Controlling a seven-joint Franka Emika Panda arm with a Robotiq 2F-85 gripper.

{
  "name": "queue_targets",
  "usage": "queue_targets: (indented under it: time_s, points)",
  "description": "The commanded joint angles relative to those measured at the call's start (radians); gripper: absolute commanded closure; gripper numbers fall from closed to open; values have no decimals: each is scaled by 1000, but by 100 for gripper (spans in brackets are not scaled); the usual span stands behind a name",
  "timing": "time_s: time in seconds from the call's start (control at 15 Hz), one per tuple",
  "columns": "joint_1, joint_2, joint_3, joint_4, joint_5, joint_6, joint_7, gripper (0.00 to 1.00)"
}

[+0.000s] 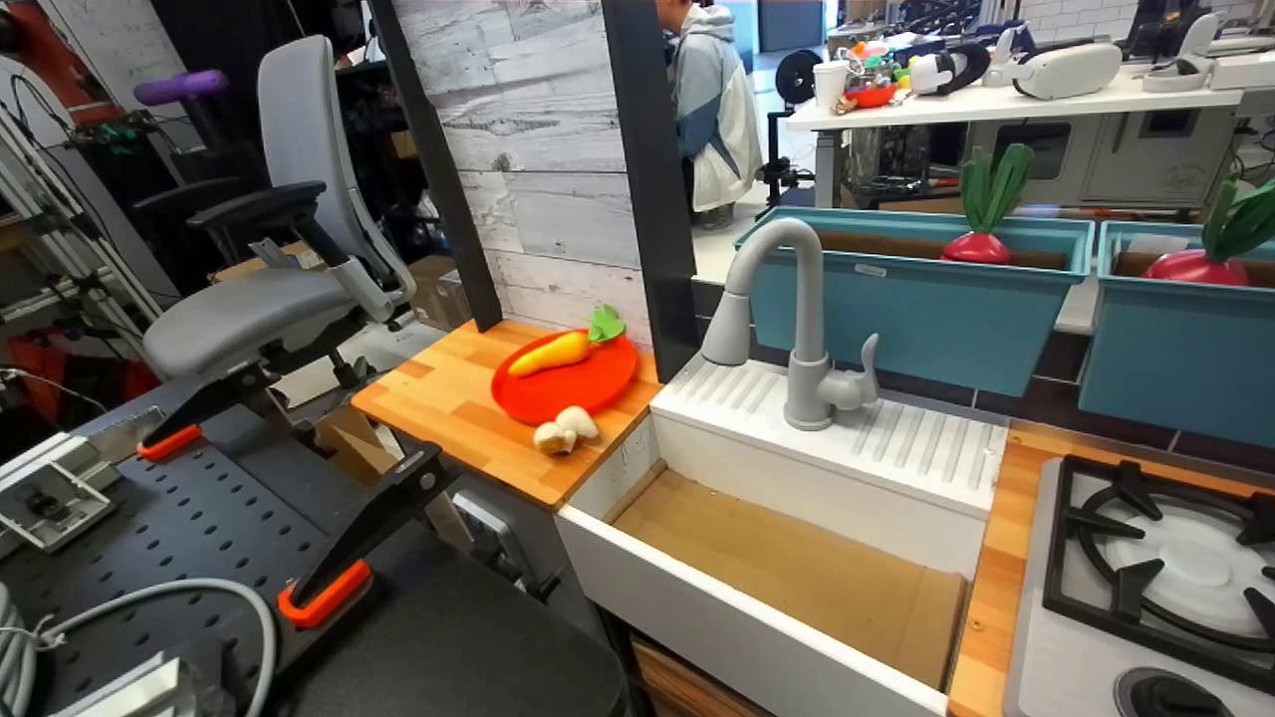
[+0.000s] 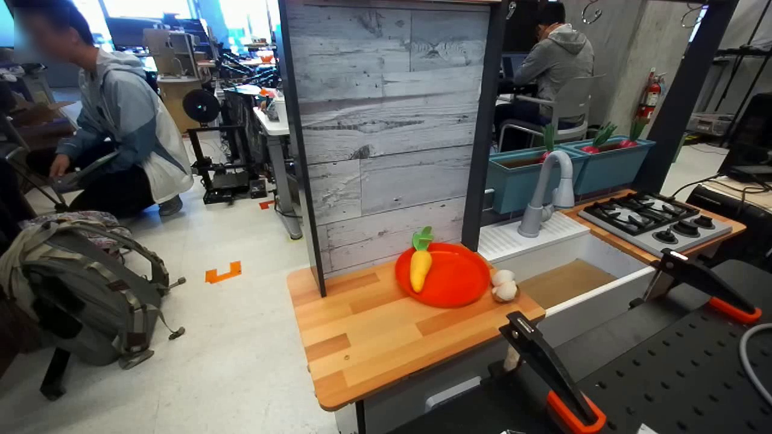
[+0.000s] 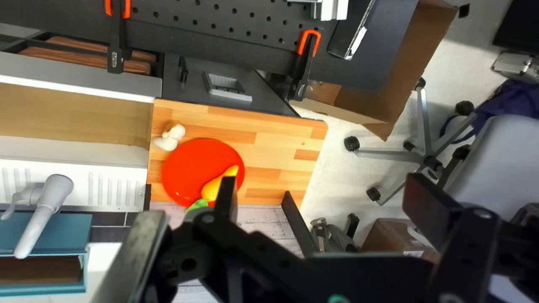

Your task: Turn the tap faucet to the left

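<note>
Tap faucet [image 1: 809,311] rises from the sink [image 1: 717,625]; end effector [image 3: 323,191] is spread wide, I'd close it, then sweep the spout [image 1: 742,274] gently.

The tap faucet [image 1: 809,319] stands upright on the white, ridged ledge [image 1: 921,428] along the far side of the sink [image 1: 697,622]. It is matte grey, with a round base [image 1: 809,410] and a tall neck [image 1: 810,264] that arches over and drops to a flared spout [image 1: 727,329], mouth down. In an exterior view, the spout hangs left of the neck, and a small lever [image 1: 869,360] juts out low on the right, its tip raised.
</note>
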Motion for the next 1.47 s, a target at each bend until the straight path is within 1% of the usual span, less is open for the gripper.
queue_targets:
  time_s: [0.0, 0.2, 0.4, 0.6, 0.8, 0.93, 1.13, 1.27, 1.4]
  points:
    - [8, 120, -36, 31, 39, 132, -37, 0]
    - [28, 227, -69, 57, 81, 269, -59, 0]
    - [54, 366, -119, 118, 150, 368, -121, 0]
    - [55, 512, -171, 208, 240, 373, -186, 0]
    - [26, 672, -200, 309, 351, 353, -248, 0]
    - [-9, 783, -192, 377, 430, 348, -271, 0]
    - [-90, 930, -133, 466, 507, 362, -266, 0]
    - [-147, 1005, -88, 510, 513, 387, -235, 0]
    - [-197, 1066, -47, 540, 493, 438, -210, 0]
